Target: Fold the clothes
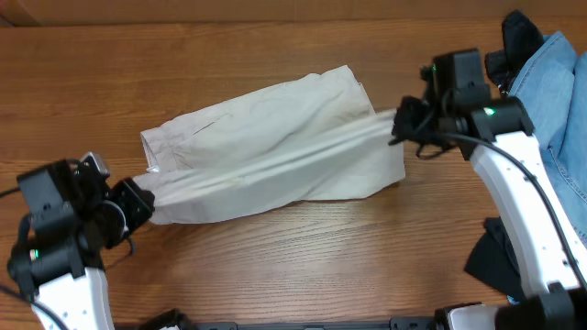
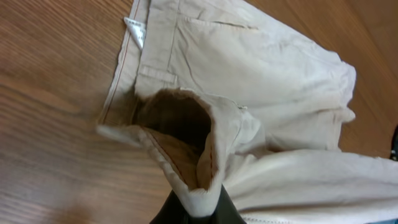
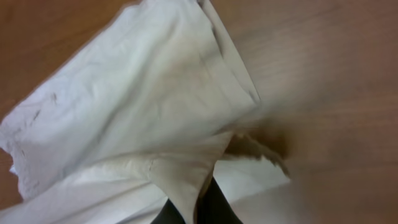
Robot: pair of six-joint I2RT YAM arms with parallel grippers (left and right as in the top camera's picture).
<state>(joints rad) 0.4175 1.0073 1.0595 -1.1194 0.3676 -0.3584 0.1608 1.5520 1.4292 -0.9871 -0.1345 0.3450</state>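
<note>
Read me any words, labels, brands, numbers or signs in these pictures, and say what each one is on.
The white inner label at the waistband of the beige trousers: too small and blurred to read.
Nothing else: no text shows on the wooden table.

Robot lab (wood-grain table)

Trousers: across the middle of the surface, waistband end to the left.
Left claw: at the trousers' left end, clamped on the waistband edge.
Right claw: at the trousers' right end, clamped on the cloth edge.
Ridge: 1 raised band of cloth runs from claw to claw.
Denim garment: at the far right edge, apart from the trousers.
</note>
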